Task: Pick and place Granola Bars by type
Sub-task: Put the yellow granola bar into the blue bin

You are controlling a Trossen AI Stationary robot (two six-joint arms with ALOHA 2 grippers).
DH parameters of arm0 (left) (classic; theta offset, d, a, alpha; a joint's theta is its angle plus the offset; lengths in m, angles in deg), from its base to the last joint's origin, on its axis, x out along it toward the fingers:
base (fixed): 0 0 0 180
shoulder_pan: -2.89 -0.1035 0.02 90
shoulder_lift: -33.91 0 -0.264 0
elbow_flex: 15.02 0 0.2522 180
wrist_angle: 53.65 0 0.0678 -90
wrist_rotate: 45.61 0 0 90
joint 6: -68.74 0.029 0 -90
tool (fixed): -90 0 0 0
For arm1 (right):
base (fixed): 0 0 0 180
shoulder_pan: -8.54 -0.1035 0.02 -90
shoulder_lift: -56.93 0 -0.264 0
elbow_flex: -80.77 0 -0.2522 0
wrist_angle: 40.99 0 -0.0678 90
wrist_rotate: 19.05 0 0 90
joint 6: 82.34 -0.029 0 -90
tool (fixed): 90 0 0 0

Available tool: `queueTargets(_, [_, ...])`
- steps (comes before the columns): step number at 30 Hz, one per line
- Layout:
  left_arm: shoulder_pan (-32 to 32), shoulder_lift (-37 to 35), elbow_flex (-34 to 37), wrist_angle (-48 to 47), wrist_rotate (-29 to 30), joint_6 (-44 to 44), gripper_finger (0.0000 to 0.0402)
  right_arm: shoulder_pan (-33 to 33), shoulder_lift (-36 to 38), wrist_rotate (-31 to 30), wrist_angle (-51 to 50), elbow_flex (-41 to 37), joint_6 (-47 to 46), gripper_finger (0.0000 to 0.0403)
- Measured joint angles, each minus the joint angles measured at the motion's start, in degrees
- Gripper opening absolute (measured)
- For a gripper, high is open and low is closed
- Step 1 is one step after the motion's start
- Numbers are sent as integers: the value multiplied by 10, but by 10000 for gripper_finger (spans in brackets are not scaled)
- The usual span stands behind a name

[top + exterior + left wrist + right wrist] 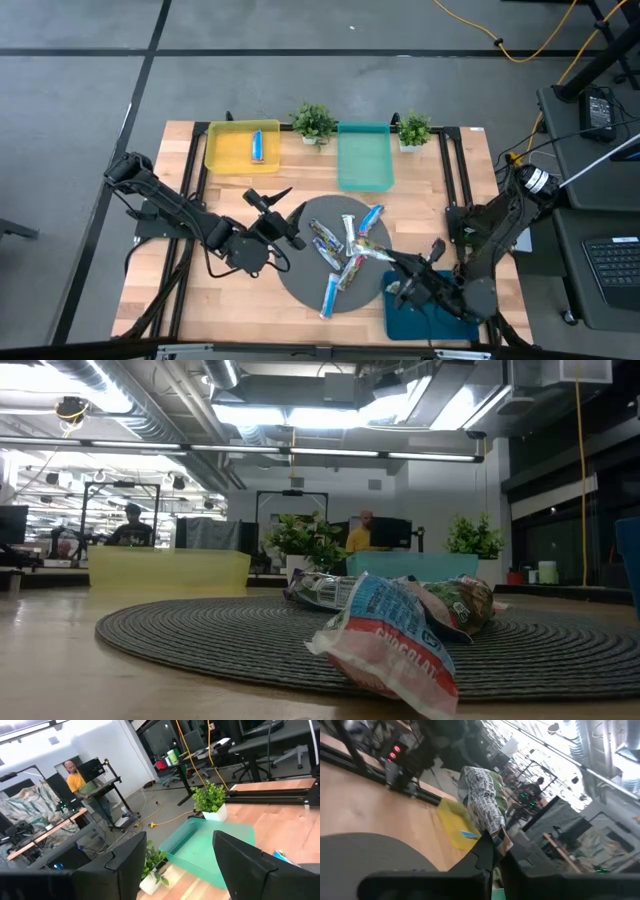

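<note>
Tightly, right gripper point(494, 851) jaws clamp 1 crinkled white-and-green granola bar point(482, 805); left gripper point(283, 213) jaws apart.

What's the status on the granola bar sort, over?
Left claw open, empty, at the mat's edge. Right claw shut on a granola bar. Nothing blocking.

A yellow tray point(240, 148) holds one blue bar point(257, 146); the neighbouring tray point(364, 155) is teal. Blue-and-white and silvery Granola Bars point(345, 255) lie on a ribbed grey round mat point(300, 275) over the pale wood tabletop point(160, 290).
</note>
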Motion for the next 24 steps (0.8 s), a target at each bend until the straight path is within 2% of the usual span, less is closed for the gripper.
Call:
queueTargets(8, [0, 0, 0, -2, 0, -1, 221, -68, 0, 0, 5, 0, -57, 17])
queueTargets(12, [0, 0, 0, -2, 0, -1, 219, -107, 0, 0, 45, 0, -61, 21])
queueTargets(15, [0, 0, 0, -2, 0, -1, 221, -138, 0, -1, 109, 3, -22, 20])
queueTargets(20, [-3, 0, 0, -2, 0, 0, 218, -182, 9, -1, 122, 62, 5, 17])
queueTargets(24, [-6, 0, 0, -2, 0, 0, 216, -203, 9, 0, 73, 119, 2, 19])
